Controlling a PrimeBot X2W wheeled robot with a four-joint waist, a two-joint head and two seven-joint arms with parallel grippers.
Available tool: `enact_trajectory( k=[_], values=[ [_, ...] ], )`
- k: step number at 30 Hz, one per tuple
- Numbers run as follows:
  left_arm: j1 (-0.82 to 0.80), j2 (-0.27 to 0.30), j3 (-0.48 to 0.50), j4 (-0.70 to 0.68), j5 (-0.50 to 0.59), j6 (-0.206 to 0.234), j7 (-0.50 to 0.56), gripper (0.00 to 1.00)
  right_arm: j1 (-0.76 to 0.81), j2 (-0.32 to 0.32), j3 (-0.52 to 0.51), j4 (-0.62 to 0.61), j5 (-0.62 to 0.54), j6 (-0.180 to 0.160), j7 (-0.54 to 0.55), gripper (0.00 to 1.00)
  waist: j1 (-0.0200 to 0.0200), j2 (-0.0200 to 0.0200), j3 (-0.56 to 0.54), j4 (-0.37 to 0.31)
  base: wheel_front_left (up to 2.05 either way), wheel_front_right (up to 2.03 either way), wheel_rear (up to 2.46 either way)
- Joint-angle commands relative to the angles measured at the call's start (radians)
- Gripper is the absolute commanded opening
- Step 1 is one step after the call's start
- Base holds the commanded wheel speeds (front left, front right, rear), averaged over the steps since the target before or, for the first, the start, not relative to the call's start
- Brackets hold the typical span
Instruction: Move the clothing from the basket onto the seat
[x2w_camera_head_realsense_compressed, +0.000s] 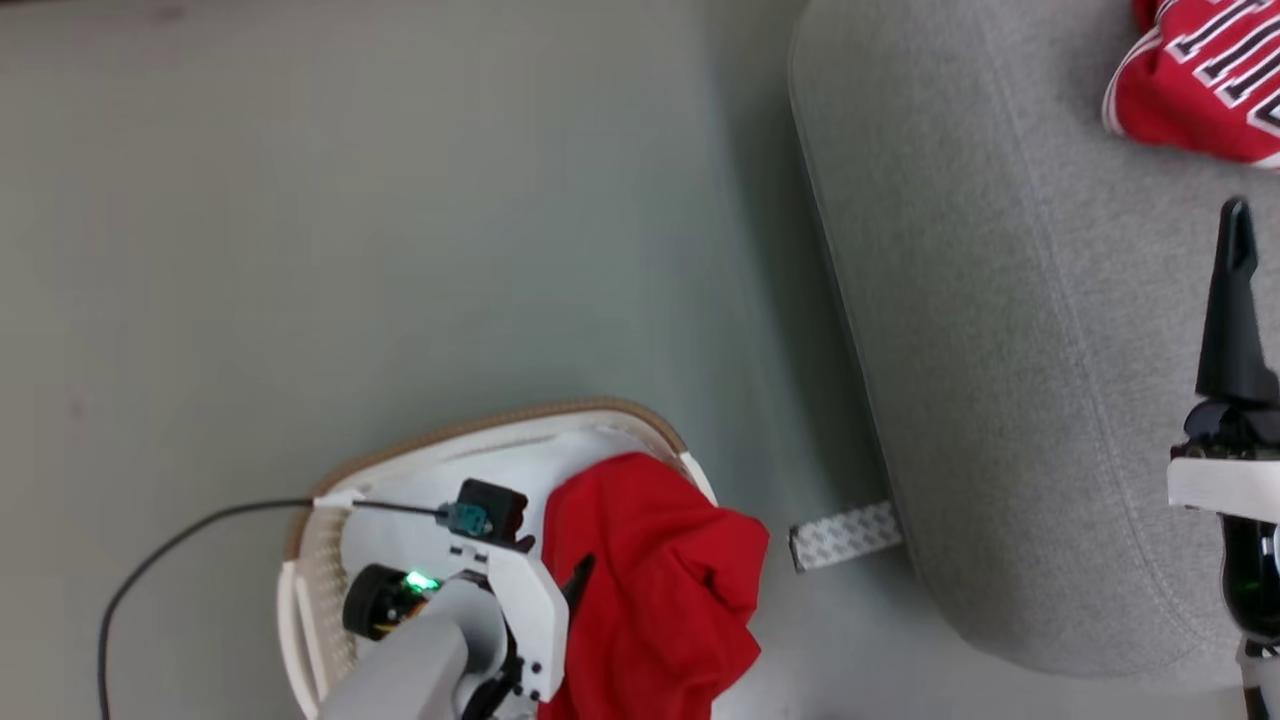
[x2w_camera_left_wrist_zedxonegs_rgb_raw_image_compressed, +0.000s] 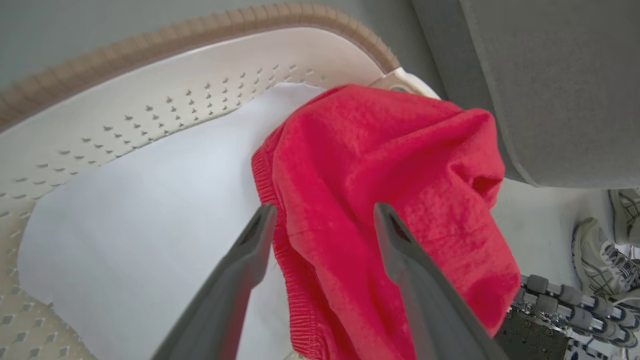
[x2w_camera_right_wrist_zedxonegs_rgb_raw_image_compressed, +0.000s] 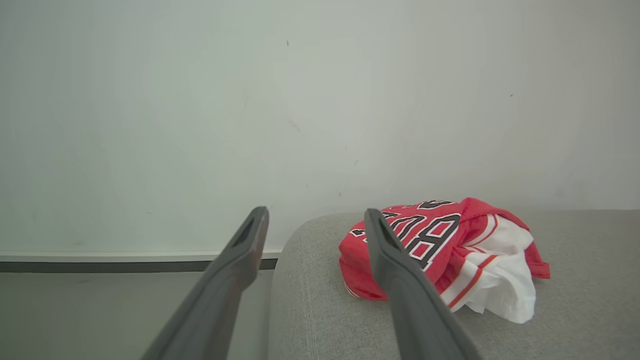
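Presently, entries run outward from the working arm.

Left gripper (x2w_camera_left_wrist_zedxonegs_rgb_raw_image_compressed: 325, 210): fingers spread apart, nothing clamped; lowered into the basket (x2w_camera_left_wrist_zedxonegs_rgb_raw_image_compressed: 200, 35). Whether the tips touch cloth cannot be told.

Plain red garment (x2w_camera_left_wrist_zedxonegs_rgb_raw_image_compressed: 390, 165): lies straight ahead of the left gripper, framed between its two fingers in the left wrist view. One finger sits along the ribbed hem and the other over the body of the cloth. The garment is bunched and draped across the basket's rim on the seat-facing side, part inside and part hanging outward. Its long axis runs roughly in line with the fingers, from the rim back toward the wrist; the hem follows that line.

White sheet (x2w_camera_left_wrist_zedxonegs_rgb_raw_image_compressed: 150, 210): covers the basket's bottom, bare beside the garment.

Seat (x2w_camera_head_realsense_compressed: 1000, 300): grey, just beyond the basket on the robot's right, with a strip of floor (x2w_camera_head_realsense_compressed: 400, 200) between them.

Right gripper (x2w_camera_right_wrist_zedxonegs_rgb_raw_image_compressed: 316, 212): fingers apart, empty, held over the seat and well apart from the basket.

Jersey (x2w_camera_right_wrist_zedxonegs_rgb_raw_image_compressed: 425, 240): crumpled on the seat, ahead of the right gripper, lettering upward.

Judgement: the left arm is plainly nearer the garment. The coming move calls for closing across the hem, lifting clear of the rim, then carrying rightward to the seat.
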Motion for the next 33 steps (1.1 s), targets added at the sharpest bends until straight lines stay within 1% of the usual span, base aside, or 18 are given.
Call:
enact_trajectory(
  k=[1,3,6,12,18,21,25,26,27,33],
  values=[
    [-0.029,0.012,-0.021,0.019,-0.033,-0.002,0.026,1.0,-0.025,0.011,-0.013,-0.013,-0.001,-0.002,-0.001,1.0,-0.0002,-0.0001,0.072,-0.024,0.0,0.0,0.0],
    [-0.05,0.016,-0.046,0.033,-0.053,-0.002,0.052,1.0,-0.041,0.02,-0.022,-0.022,0.002,-0.002,-0.001,1.0,-0.0002,-0.0001,0.103,-0.031,0.0,0.0,0.0],
    [-0.064,0.017,-0.061,0.052,-0.121,-0.002,0.102,1.0,-0.067,0.034,-0.036,-0.028,0.007,-0.002,-0.001,1.0,-0.0002,-0.0001,0.141,-0.042,0.0,0.0,0.0],
    [-0.099,0.04,-0.112,0.059,-0.204,-0.002,0.175,1.0,-0.103,0.065,-0.05,-0.054,0.004,-0.002,-0.001,1.0,-0.0002,-0.0001,0.202,-0.064,0.0,0.0,0.0],
    [-0.142,0.066,-0.189,0.07,-0.235,-0.002,0.249,1.0,-0.126,0.088,-0.035,-0.073,0.005,-0.002,-0.001,1.0,-0.0002,-0.0001,0.261,-0.089,0.0,0.0,0.0],
    [-0.152,0.076,-0.216,0.069,-0.242,-0.002,0.267,1.0,-0.133,0.096,-0.027,-0.075,0.007,-0.002,-0.001,1.0,-0.0002,-0.0001,0.277,-0.099,0.0,0.0,0.0],
    [-0.164,0.089,-0.261,0.051,-0.28,-0.002,0.286,1.0,-0.137,0.106,-0.02,-0.071,0.01,-0.002,-0.001,1.0,-0.0002,-0.0001,0.295,-0.111,0.0,0.0,0.0],
    [-0.166,0.093,-0.27,0.047,-0.285,-0.002,0.286,0.62,-0.137,0.108,-0.021,-0.07,0.01,-0.002,-0.001,1.0,-0.0002,-0.0001,0.297,-0.113,0.0,0.0,0.0],
    [-0.166,0.096,-0.282,0.042,-0.29,-0.002,0.287,0.0,-0.137,0.11,-0.023,-0.07,0.01,-0.002,-0.001,1.0,-0.0002,-0.0001,0.298,-0.114,0.0,0.0,0.0],
    [-0.172,0.115,-0.34,0.02,-0.339,-0.002,0.26,0.0,-0.135,0.116,-0.033,-0.061,0.004,-0.002,-0.001,1.0,-0.0002,-0.0001,0.292,-0.11,0.0,0.0,0.0]
  ],
)
